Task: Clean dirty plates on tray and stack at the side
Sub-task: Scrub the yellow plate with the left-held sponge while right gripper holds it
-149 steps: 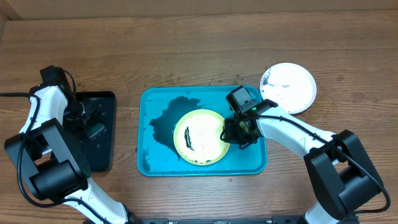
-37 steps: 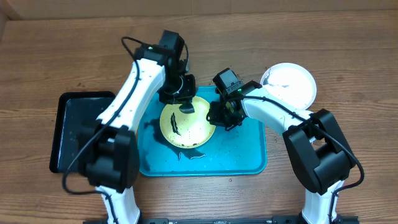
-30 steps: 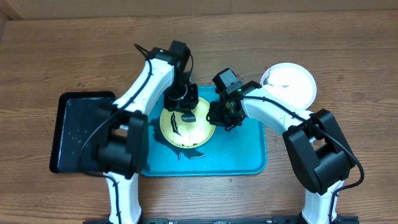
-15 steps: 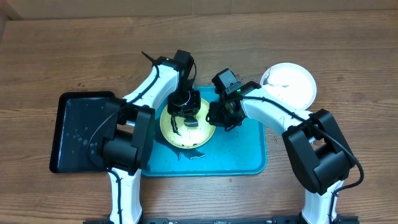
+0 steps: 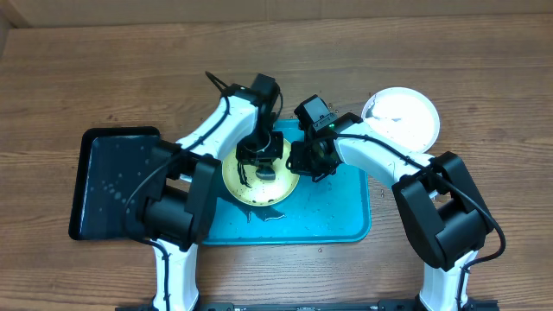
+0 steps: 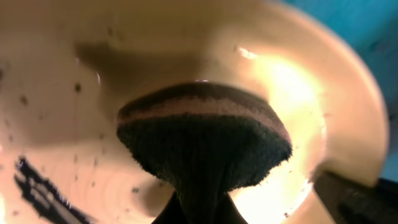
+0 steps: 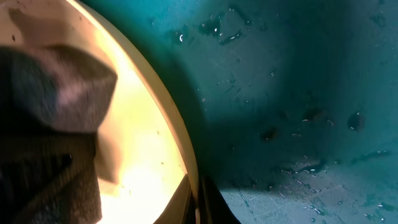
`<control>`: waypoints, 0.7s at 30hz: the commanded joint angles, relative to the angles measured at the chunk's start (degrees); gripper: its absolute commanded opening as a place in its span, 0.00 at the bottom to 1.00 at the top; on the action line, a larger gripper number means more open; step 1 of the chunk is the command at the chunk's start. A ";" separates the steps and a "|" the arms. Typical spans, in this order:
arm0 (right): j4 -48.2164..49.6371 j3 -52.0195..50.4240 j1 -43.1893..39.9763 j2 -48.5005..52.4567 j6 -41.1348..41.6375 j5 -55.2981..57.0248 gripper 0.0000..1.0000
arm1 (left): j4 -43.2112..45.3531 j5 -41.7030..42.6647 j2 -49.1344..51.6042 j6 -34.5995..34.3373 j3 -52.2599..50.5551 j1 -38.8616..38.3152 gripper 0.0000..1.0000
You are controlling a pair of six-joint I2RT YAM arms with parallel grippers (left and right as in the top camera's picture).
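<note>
The yellow-green plate (image 5: pixel 272 188), streaked with dark smears, lies on the wet blue tray (image 5: pixel 337 216) beneath the left hand (image 5: pixel 262 166). The right hand (image 5: pixel 304 166) seemingly pinches its rim. The white plate (image 5: pixel 400 121) rests on the table beyond that hand.

A black tray (image 5: pixel 112 190), speckled with droplets, lies at the left of the wooden tabletop (image 5: pixel 259 52). A dark sponge (image 6: pixel 205 143) with 1 paler stripe sits mid-scene.

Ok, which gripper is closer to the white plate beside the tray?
Right. The right gripper grips the rim of the yellow-green plate on the side facing the white plate; the left gripper, pressing a dark sponge on that plate's centre, is farther off.
</note>
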 commanded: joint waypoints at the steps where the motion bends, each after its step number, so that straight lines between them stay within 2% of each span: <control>1: -0.24 -0.70 0.15 2.36 0.48 4.87 0.04 | -1.46 -5.33 -1.77 -1.73 -1.36 -0.76 0.04; 15: -0.15 -0.70 0.15 2.36 0.46 5.05 0.04 | -5.40 -1.84 -5.77 -0.92 -1.57 -0.28 0.06; 17: -0.04 -0.70 0.15 2.36 0.48 5.05 0.04 | -5.86 -1.79 -5.75 -0.92 -1.84 -0.13 0.21; 18: -0.02 -0.70 0.15 2.36 0.48 5.05 0.04 | -5.92 -1.79 -5.75 -0.85 -2.01 -0.09 0.48; 19: -0.02 -0.70 0.15 2.36 0.48 5.03 0.04 | -6.03 -1.73 -5.75 -0.50 -2.08 -0.09 0.60; 21: -0.02 -0.70 0.15 2.36 0.48 5.03 0.04 | -6.03 -1.77 -5.75 0.15 -2.23 -0.09 0.60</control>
